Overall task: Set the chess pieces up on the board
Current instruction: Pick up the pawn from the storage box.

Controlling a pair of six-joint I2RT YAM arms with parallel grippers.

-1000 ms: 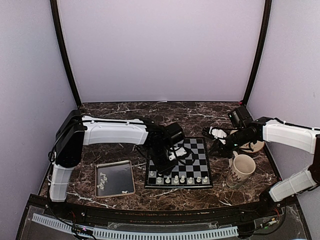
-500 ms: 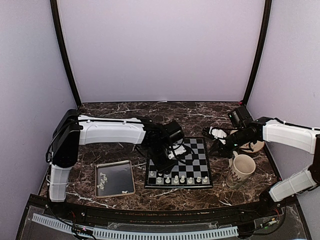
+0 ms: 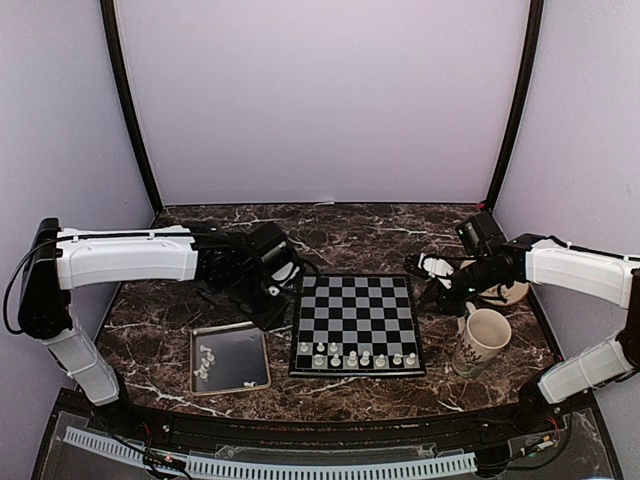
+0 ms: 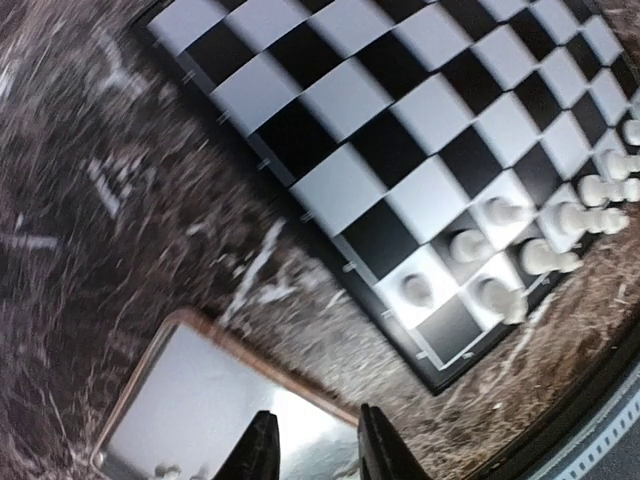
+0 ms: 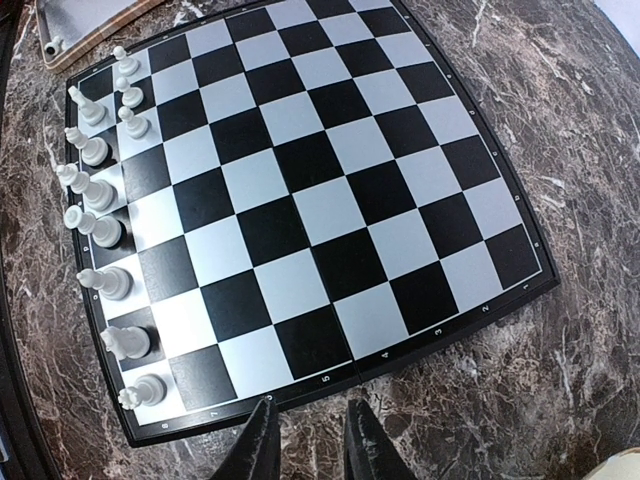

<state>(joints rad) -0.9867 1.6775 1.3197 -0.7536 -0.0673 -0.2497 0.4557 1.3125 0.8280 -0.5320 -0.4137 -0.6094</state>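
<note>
We see the board (image 3: 358,300) flat on the marble table (image 3: 400,225), with the tray (image 3: 232,380) just left of it. The left gripper (image 4: 316,415) over the tray's edge and the right gripper (image 5: 308,405) beside the board are both slightly parted, holding nothing. The chess pieces (image 3: 352,357) stand along the board's near edge, and others lie in the tray.

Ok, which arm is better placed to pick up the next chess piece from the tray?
Left. The left end effector hangs over the edge of the tray, near the loose pieces. The right end effector is across the board, by the mug.
</note>
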